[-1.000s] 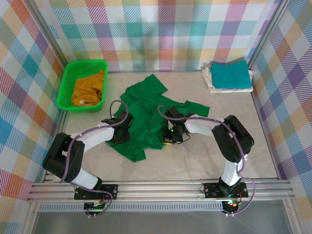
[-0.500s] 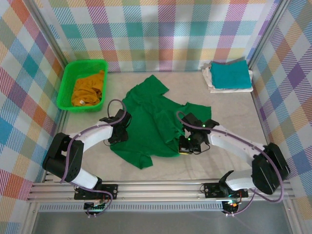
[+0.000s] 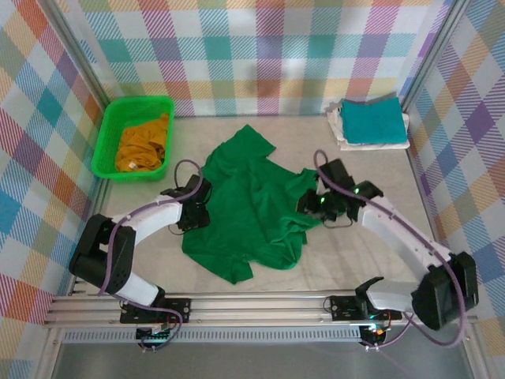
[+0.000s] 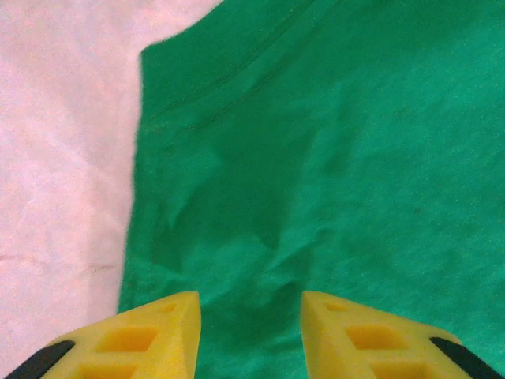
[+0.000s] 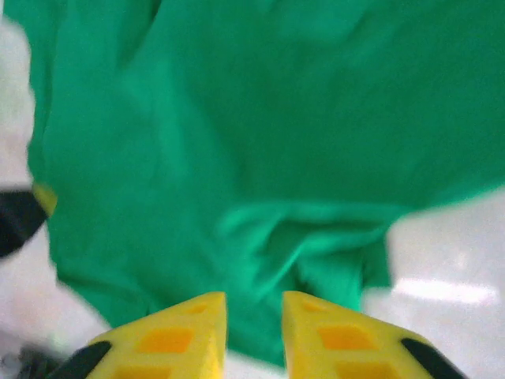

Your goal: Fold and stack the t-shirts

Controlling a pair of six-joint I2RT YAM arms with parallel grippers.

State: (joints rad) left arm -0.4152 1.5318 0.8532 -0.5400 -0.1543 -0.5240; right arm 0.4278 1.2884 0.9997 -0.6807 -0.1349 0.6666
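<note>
A dark green t-shirt (image 3: 252, 205) lies crumpled and partly spread in the middle of the table. My left gripper (image 3: 197, 212) stands at the shirt's left edge. In the left wrist view its yellow fingers (image 4: 250, 304) are apart over flat green cloth (image 4: 331, 158), and nothing is pinched between them. My right gripper (image 3: 310, 205) is at the shirt's right edge. Its fingers (image 5: 255, 304) show a narrow gap, with a bunched fold of the shirt (image 5: 300, 237) just beyond the tips. A mustard yellow t-shirt (image 3: 144, 142) lies in the basket. A folded teal t-shirt (image 3: 369, 118) rests on a folded white t-shirt (image 3: 339, 133).
The bright green plastic basket (image 3: 138, 101) stands at the back left near the wall. The folded stack is in the back right corner. Checked walls close in the table on three sides. Bare tabletop (image 3: 371, 253) shows at the front right.
My right gripper has swept right and towards the back, dragging the shirt's right side outward, and its jaws have parted a little. The left gripper has hardly moved.
</note>
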